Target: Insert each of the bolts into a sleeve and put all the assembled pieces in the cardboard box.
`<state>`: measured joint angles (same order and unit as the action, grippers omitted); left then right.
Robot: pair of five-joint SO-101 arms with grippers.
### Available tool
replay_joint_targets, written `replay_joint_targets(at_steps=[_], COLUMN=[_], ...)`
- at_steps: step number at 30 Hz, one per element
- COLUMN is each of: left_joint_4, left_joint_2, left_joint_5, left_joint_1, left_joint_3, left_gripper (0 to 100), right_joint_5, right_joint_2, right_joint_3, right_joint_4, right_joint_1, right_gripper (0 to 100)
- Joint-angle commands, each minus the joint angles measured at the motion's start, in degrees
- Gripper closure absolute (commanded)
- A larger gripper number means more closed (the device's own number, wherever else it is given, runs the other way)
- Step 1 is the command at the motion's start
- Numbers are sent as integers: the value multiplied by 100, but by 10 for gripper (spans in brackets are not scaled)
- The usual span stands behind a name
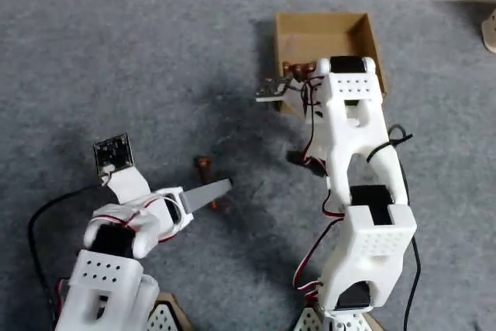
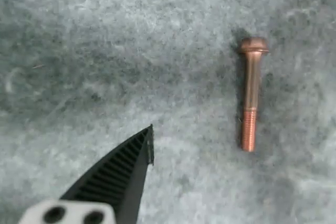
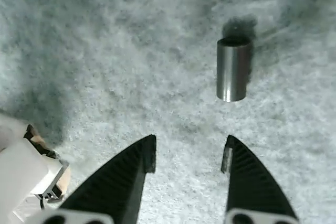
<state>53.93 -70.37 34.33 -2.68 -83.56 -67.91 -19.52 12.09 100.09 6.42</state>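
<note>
A grey carpet (image 1: 116, 52) covers the table. The box (image 1: 361, 32) is set at the upper centre-right of the high view, its opening turned upward. The right arm (image 1: 364, 160) is stretched from the lower right edge up over the box's near wall. The left arm (image 1: 116, 246) is placed at the lower left, and the left gripper (image 1: 211, 193) is pointed toward the centre of the frame.

A copper bolt (image 1: 203, 164) is laid flat on the carpet just left of centre, beside the left gripper and well apart from the box. In the left wrist view the bolt (image 2: 251, 95) is seen whole, a flanged head at one end and thread at the other, and it is touched by nothing. One black finger (image 2: 128, 169) of the left gripper is shown near the bolt but apart from it, its tip standing free over the carpet. The jaws are therefore judged to be spread wide, and nothing is held.

In the right wrist view the right gripper (image 3: 189, 148) is held over the carpet with its jaws partly open. A clear gap is left between the two tips and nothing is gripped. A steel sleeve (image 3: 233, 69) is found just beyond the tips, clear of both, with one open end visible. Whether it is upright or lying cannot be told.
</note>
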Motion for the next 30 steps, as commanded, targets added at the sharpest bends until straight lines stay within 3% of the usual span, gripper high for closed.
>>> replay_joint_targets(at_steps=[1,11,20,30], left_joint_4=[-730,-1029,-1020,-1037], left_joint_2=[-57,-57,-57,-57], left_joint_5=[440,923,905,905], left_joint_1=[189,136,585,611], left_joint_3=[-215,-374,-48,-66], left_gripper=[405,418,760,726], right_joint_5=[-229,-396,-158,18], right_joint_2=[303,312,303,40], right_joint_3=[-92,-1095,-1165,-1701], right_joint_4=[-4,-866,-1244,-2308], right_joint_1=[-57,40,453,532], right_gripper=[808,808,808,808])
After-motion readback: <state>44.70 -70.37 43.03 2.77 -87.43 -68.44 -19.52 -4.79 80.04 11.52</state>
